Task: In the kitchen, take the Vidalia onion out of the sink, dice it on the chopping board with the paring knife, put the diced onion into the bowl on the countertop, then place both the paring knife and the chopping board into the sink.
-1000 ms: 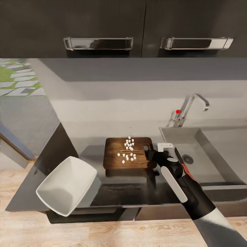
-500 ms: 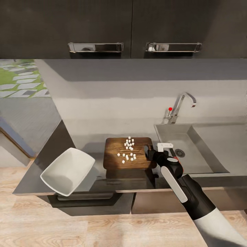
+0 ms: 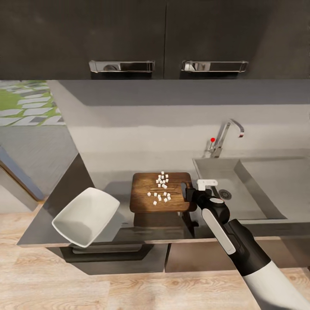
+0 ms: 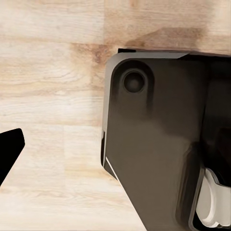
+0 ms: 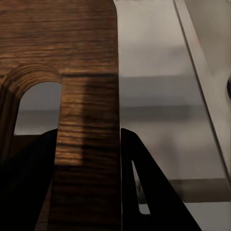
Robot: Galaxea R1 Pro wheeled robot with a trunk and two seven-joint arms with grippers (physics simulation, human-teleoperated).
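Observation:
My right gripper (image 3: 190, 192) is shut on the right end of the chopping board (image 3: 148, 202), beside its handle slot. The board is level, just above the countertop (image 3: 110, 183), with its shadow underneath. Several small white pieces of diced onion (image 3: 161, 187) lie on it. In the right wrist view the fingers (image 5: 149, 192) of the right gripper (image 5: 89, 185) clamp the strip of chopping board (image 5: 86, 96) between slot and edge. The white bowl (image 3: 86, 215) sits tilted at the counter's left front. The sink (image 3: 262, 206) lies right of the gripper. The paring knife is hidden. A dark fingertip (image 4: 9, 150) of the left gripper hangs over the floor.
A chrome tap (image 3: 224, 137) with a red knob stands behind the sink, and a drain (image 3: 224, 194) sits near my gripper. Dark wall cabinets (image 3: 163, 38) hang above the counter. The left wrist view looks down on wood floor (image 4: 48, 72) and my dark base (image 4: 154, 144).
The view of the kitchen has shifted, so the camera moved back from the counter. Gripper and board keep their place in the picture. The red knife handle beside my arm a second ago is hidden now.

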